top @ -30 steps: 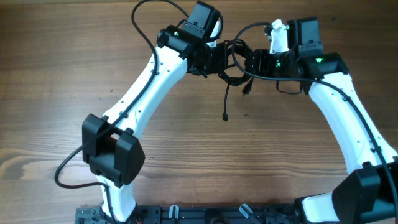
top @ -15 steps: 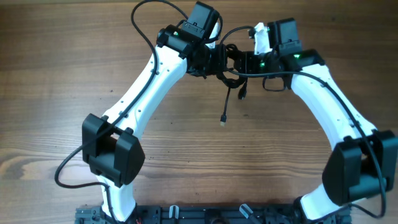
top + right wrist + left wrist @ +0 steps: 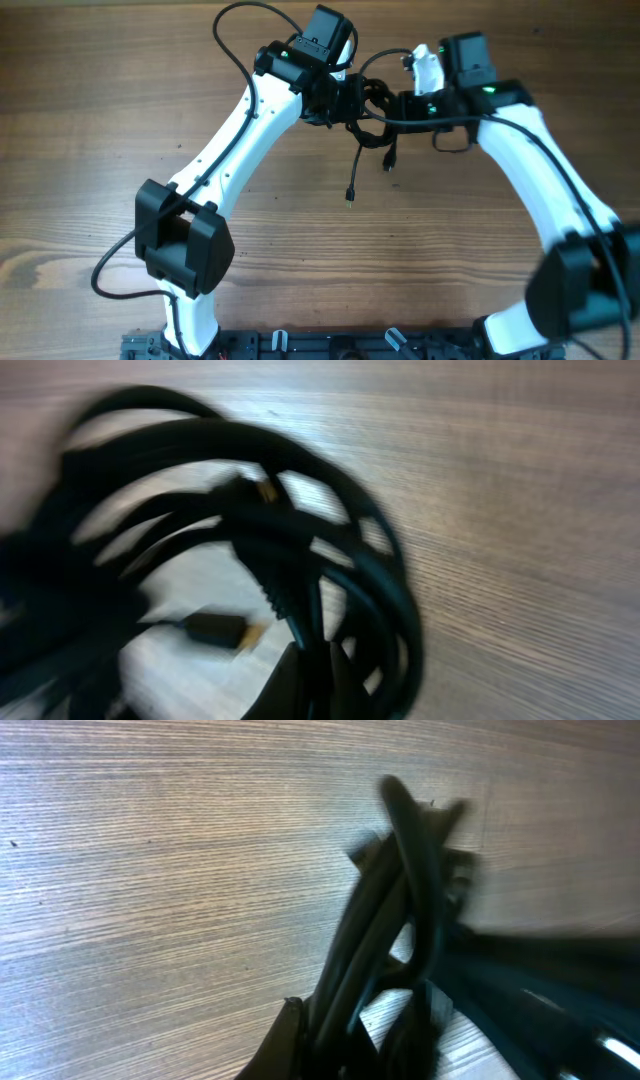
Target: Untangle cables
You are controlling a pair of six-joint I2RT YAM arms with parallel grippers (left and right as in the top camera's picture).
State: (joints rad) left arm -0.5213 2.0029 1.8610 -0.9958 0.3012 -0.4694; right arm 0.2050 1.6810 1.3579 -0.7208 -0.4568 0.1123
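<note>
A tangle of black cables (image 3: pixel 372 110) hangs in the air between my two grippers at the back of the table. My left gripper (image 3: pixel 345 100) is shut on several strands of the tangle (image 3: pixel 385 950). My right gripper (image 3: pixel 400 104) is shut on other strands of the same bundle (image 3: pixel 310 610). Two loose ends hang down, one ending in a plug (image 3: pixel 350 194) and a shorter one (image 3: pixel 388 160). In the right wrist view a black plug with a gold tip (image 3: pixel 215 630) dangles inside the loops.
The wooden table (image 3: pixel 100 130) lies below. The arms' own black cables loop at the back (image 3: pixel 235 40) and at the front left (image 3: pixel 105 275). A black rail (image 3: pixel 330 345) runs along the front edge.
The right arm has swung slightly left then lower, and the hanging cable ends have drifted left and swung. The left arm has stayed put.
</note>
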